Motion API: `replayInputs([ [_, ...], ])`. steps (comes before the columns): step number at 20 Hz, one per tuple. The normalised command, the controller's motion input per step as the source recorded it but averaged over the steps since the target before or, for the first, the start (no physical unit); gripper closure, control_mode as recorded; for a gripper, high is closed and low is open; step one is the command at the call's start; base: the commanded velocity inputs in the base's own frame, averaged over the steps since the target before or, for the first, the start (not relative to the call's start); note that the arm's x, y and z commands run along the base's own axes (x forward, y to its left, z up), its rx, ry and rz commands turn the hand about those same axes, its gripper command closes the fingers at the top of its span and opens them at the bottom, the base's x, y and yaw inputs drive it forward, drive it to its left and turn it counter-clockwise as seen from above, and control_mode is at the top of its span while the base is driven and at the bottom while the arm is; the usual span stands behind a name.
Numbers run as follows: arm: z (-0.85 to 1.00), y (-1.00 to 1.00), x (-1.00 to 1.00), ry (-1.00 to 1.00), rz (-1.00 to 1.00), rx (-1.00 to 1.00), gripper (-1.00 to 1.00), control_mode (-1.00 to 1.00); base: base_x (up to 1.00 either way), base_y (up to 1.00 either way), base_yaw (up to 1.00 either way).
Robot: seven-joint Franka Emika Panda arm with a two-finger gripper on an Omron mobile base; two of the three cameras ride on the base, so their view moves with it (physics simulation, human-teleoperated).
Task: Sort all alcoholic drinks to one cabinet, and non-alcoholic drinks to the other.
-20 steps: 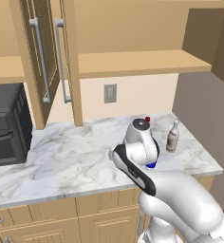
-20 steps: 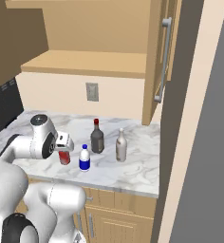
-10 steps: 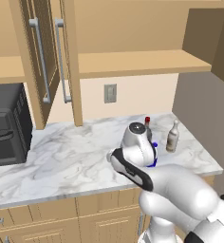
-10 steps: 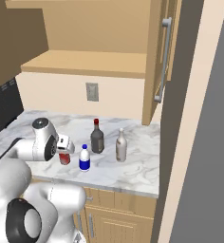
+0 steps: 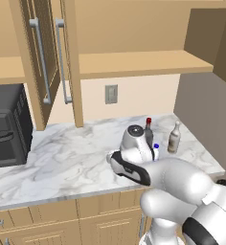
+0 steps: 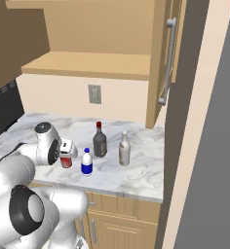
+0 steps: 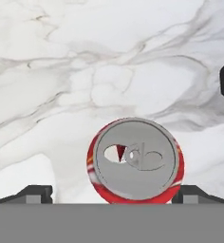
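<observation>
The tool (image 7: 112, 192) hangs straight over the red soda can (image 7: 135, 161), its 2 dark fingertips (image 7: 31, 193) spread wide, 1 on each side of the can with marble showing between only the left tip and the can's wall, so nothing is gripped. From above, the can's silver top with its pull tab faces the hand camera.

In the right base view the can (image 6: 66, 162) stands upright on the marble counter (image 6: 136, 170), right under the arm's white wrist, near the front edge. Just beside it stands the white bottle with blue label (image 6: 86, 162). Behind that is the dark grey bottle with the red cap (image 6: 100, 140), and next to it the slimmer pale beige bottle (image 6: 124, 149); these 2 stand close together but apart.

Above the counter, a light-wood wall cabinet (image 5: 134, 62) stands open, its inner shelf bare, the door with its long silver bar handle (image 5: 62, 60) swung outward. A black microwave (image 5: 7, 127) sits at the counter's far left.
</observation>
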Motion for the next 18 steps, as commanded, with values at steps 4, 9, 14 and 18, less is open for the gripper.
replayInputs([
  [4,-0.14,0.0,0.05,-0.06,-0.03,0.0,-1.0,-1.0,0.0,0.0,0.0],
  [9,-0.04,0.0,0.01,-0.1,-0.03,0.0,-1.0,-1.0,0.0,0.0,0.0],
  [14,0.0,-0.03,0.01,-0.14,-0.03,0.0,1.0,-1.0,0.0,0.0,0.0],
  [18,0.0,-0.12,0.0,-0.14,0.0,0.0,1.0,-1.0,0.0,0.0,0.0],
])
